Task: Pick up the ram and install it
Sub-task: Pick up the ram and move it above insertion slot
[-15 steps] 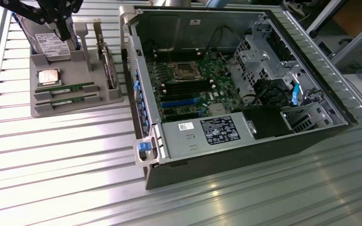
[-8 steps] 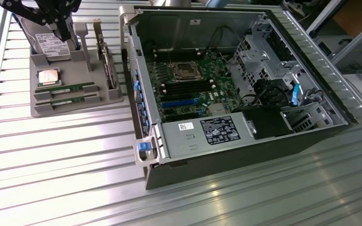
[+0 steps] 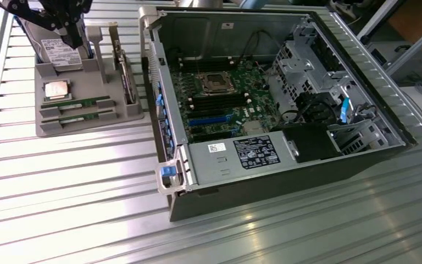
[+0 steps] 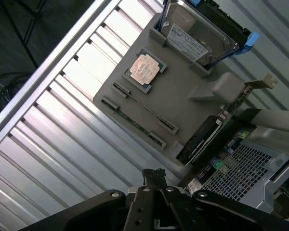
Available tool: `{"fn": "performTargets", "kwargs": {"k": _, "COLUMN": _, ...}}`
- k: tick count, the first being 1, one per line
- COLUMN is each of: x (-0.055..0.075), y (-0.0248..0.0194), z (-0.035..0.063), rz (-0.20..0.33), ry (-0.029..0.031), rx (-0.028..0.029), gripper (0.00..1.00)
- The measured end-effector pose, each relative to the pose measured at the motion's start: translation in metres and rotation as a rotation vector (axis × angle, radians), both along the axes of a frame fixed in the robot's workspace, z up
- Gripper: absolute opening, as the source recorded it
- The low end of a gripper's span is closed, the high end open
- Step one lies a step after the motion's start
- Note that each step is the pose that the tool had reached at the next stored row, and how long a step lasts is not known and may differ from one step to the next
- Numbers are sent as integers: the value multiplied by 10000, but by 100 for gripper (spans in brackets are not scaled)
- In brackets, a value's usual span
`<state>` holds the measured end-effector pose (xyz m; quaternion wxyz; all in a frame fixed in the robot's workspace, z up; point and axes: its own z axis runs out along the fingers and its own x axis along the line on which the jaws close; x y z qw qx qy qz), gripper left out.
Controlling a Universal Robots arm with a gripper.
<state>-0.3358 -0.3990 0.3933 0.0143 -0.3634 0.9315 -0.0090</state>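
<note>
The ram (image 3: 79,103) is a thin green stick standing on edge in the slots of a grey holder (image 3: 86,82) on the table, at the exterior view's upper left. A second stick like it (image 3: 79,115) sits just beside it. In the wrist view the ram (image 4: 143,109) runs across the grey holder (image 4: 183,96) below the square processor chip (image 4: 144,69). My gripper (image 3: 70,38) hangs above the holder's hard-drive end. Its black fingers are shut with nothing between them, and in the wrist view the gripper (image 4: 154,177) is well clear of the ram.
The holder also carries a hard drive (image 3: 61,49), the processor chip (image 3: 57,89) and an upright card (image 3: 125,71). An open computer case (image 3: 270,99) lies at the exterior view's right of the holder, with the motherboard (image 3: 218,93) and its black memory slots exposed. The table (image 3: 86,181) is ribbed metal.
</note>
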Motion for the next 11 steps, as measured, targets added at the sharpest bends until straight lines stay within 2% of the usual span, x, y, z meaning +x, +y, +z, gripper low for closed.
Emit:
{"fn": "performTargets", "kwargs": {"k": 6, "x": -8, "y": 0, "z": 0, "rz": 955, "ry": 0, "rx": -35, "gripper": 11}}
{"fn": "performTargets", "kwargs": {"k": 11, "x": -12, "y": 0, "z": 0, "rz": 1474, "ry": 0, "rx": -49, "gripper": 11}}
